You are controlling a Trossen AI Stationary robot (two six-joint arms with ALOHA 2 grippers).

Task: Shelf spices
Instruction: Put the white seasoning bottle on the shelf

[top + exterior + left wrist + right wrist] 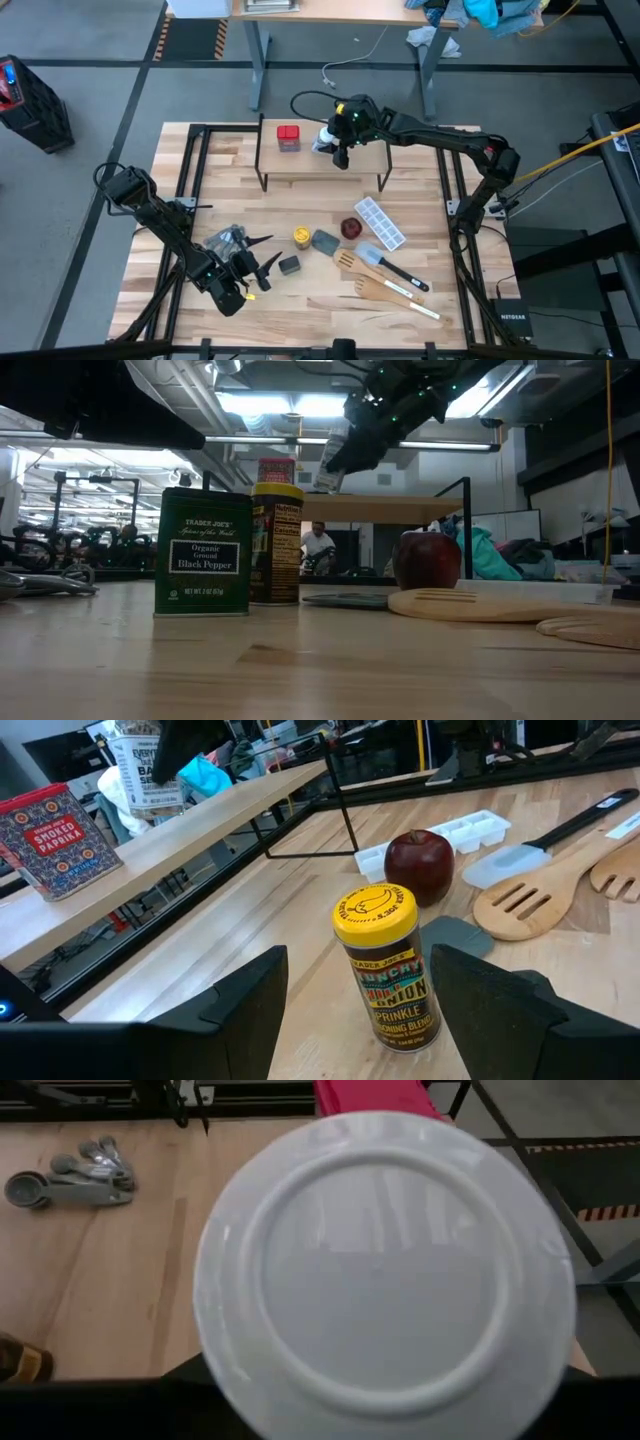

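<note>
white-capped jar point(324, 139) gripped over shelf point(300, 165)

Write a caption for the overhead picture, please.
Right gripper holds a white-capped jar over the shelf beside the red tin.

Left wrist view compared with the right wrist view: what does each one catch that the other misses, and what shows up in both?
Only the left wrist view: a dark red round object, a white ice tray and a wooden slotted spatula. The left gripper waits with open jaws at the table's front left.

Only the right wrist view: the grey measuring spoons.

Both: the white-capped jar, held in the right gripper over the shelf, and the red tin.
</note>
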